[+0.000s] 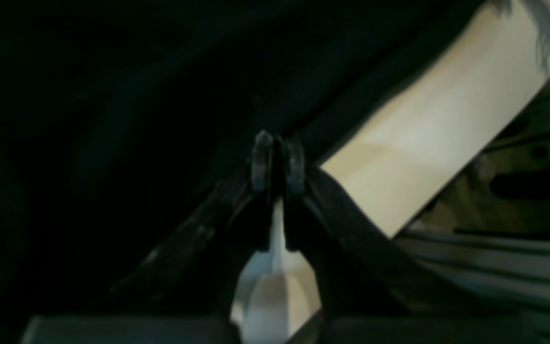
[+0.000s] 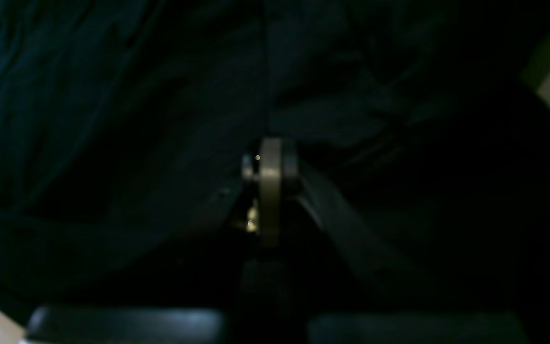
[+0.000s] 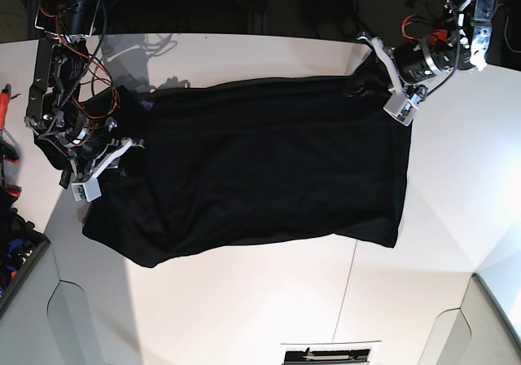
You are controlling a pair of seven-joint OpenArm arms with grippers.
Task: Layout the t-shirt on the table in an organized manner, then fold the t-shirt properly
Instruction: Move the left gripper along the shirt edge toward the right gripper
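The black t-shirt (image 3: 260,169) lies spread wide across the white table (image 3: 244,300), with its print hidden and its left end bunched and wrinkled. My left gripper (image 3: 364,84) is at the shirt's far right corner. In the left wrist view its fingertips (image 1: 261,160) stand together on the dark hem of the t-shirt (image 1: 112,119), with the table (image 1: 437,124) beside them. My right gripper (image 3: 130,143) is at the shirt's left end. In the right wrist view the right gripper (image 2: 270,162) is shut on a fold of the t-shirt (image 2: 112,119), which fills that frame.
A thin dark seam (image 3: 350,275) crosses the table's front part. Cut-out corners sit at the front left (image 3: 73,308) and front right (image 3: 488,316). Red tools (image 3: 6,137) lie off the left edge, and cables and gear stand behind the table's back edge.
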